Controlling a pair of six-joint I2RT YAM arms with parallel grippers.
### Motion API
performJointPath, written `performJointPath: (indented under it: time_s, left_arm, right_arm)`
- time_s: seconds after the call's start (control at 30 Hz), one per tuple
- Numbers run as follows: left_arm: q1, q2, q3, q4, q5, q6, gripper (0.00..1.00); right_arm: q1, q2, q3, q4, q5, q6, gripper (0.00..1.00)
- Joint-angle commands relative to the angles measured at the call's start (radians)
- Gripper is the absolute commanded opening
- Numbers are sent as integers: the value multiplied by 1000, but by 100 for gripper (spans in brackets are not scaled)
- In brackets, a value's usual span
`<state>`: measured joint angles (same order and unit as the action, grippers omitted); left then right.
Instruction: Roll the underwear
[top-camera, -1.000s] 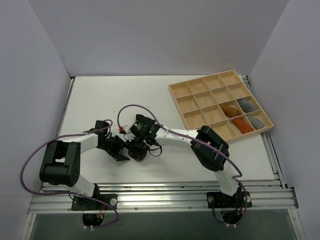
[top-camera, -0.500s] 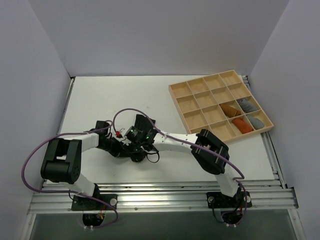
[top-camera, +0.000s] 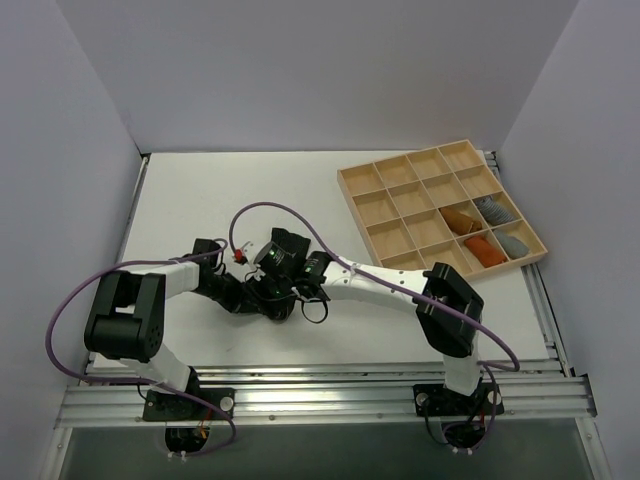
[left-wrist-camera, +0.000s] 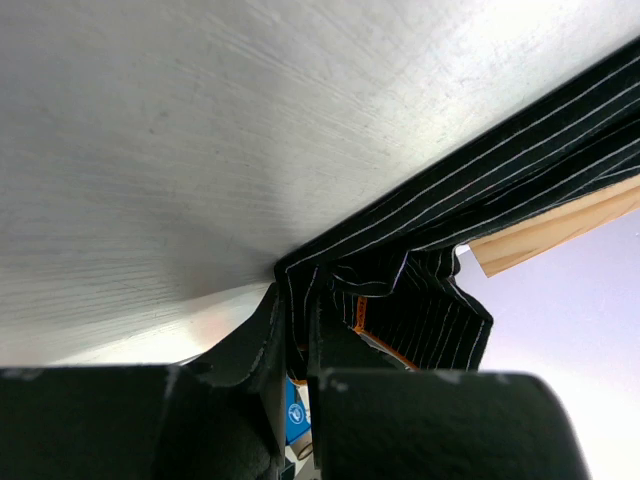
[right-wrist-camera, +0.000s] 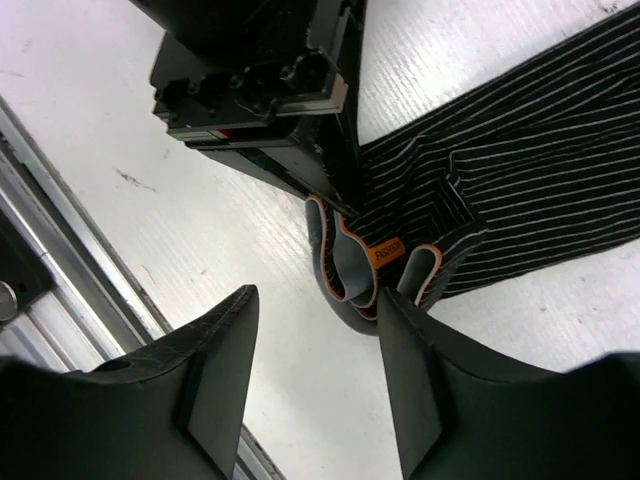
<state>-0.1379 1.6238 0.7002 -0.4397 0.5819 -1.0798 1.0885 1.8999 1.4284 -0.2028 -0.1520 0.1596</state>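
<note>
**One pinch on the cloth, the other claw off it**

My left claw (left-wrist-camera: 292, 300) is pressed together on a bunched fold of the underwear (right-wrist-camera: 520, 150). My right claw (right-wrist-camera: 315, 300) is spread and grips nothing. That split is the risk as I judge it. The folded end is soft and only loosely gathered, so with a single thin pinch holding it the layers could sag open and undo whatever roll there is. If I pull with the left claw, the fold may slip from between the fingers, or the whole garment may slide over the surface (top-camera: 230, 190) instead of turning over itself. The two claws also sit very near each other, so closing the right one carelessly could strike the left fingers or nip only the waistband (right-wrist-camera: 345, 265).

In the right wrist view, the underwear runs from the middle out toward 2 o'clock, lying flat on the surface. Its gathered end, with the orange-edged waistband, sits just below and between my spread right fingers. The left claw comes in from 11 o'clock and meets that same end. From above, the garment is mostly hidden under both wrists, at about 8 o'clock from the tray (top-camera: 352, 181) and well apart from it.
</note>
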Motion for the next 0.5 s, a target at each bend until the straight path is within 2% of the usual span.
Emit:
performJointPath:
  time_s: [0.0, 0.23, 0.47]
  left_arm:
    - [-3, 15, 28, -13, -17, 20, 2]
    - [-3, 16, 35, -28, -14, 32, 2]
    - [-3, 21, 39, -28, -11, 34, 2]
  right_arm:
    - [10, -18, 15, -34, 69, -20, 48]
    - [-22, -5, 24, -17, 213, -2, 52]
    - [-24, 34, 7, -9, 212, 1, 51]
